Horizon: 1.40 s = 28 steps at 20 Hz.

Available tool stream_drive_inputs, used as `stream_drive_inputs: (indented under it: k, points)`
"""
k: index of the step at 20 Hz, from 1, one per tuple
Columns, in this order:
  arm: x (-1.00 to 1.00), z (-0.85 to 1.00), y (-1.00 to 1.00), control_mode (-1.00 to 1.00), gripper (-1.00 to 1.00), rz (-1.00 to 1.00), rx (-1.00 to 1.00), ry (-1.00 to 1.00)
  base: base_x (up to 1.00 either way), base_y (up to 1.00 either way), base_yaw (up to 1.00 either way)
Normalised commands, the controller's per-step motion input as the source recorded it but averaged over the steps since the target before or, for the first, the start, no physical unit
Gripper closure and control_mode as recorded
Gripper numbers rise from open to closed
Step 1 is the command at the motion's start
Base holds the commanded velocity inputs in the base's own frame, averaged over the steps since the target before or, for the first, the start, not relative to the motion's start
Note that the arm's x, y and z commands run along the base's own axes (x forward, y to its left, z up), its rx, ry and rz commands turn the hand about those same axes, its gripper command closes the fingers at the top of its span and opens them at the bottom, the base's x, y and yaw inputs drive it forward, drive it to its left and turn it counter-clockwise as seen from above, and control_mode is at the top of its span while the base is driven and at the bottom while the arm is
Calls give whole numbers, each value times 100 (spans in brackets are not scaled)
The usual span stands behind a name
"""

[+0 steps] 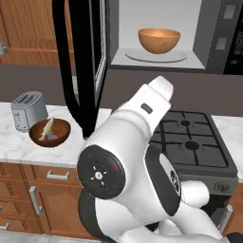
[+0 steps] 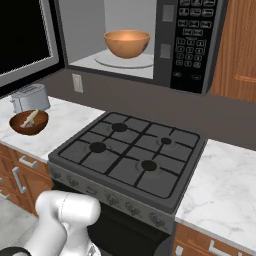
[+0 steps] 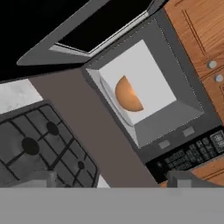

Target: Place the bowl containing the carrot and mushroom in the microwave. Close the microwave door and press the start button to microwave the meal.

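At the bottom of the hand view, the gripper [image 3: 111,177] shows two small light grey finger tips far apart at the left and right, jaws spread wide, holding and touching nothing. Beyond them lies a band of plain brown-grey wall [image 3: 87,113], then the microwave [image 3: 175,109], a black box with a smooth pale grey inside. On its round glass turntable [image 1: 155,56] sits the bowl [image 1: 159,40], wide, round and light orange-tan, with a smooth curved wall; what lies in it cannot be made out. A dark button panel [image 2: 194,45] with rows of small keys stands at the right of the opening. The microwave door [image 1: 81,57] hangs swung out to the left, its thick glossy black frame around a dark window. Below is a gas stove [image 2: 132,155] with a matt black grid of grates and four round burners, set between veined white marble counters [image 2: 222,185] over wooden cabinet fronts. On the left counter a darker brown bowl [image 1: 50,133] holding pale food rests just beside a boxy silver toaster [image 1: 28,110].
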Motion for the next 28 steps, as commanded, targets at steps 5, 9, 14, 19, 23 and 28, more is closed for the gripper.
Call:
stream_drive_inputs:
  k: [5,9,14,19,23,28]
  points:
    - [-3,-54,28,-100,-100,2,-43,-20,0,0,0]
    - [-4,4,47,-100,-100,0,-25,-13,0,0,0]
    - [-9,20,72,-100,-100,0,-18,-2,0,0,0]
    - [-15,9,73,-100,-100,0,-12,0,0,0,0]
    - [-6,0,72,-100,-100,1,-5,0,0,0,0]
    - [1,0,66,-100,-100,2,-1,3,0,0,0]
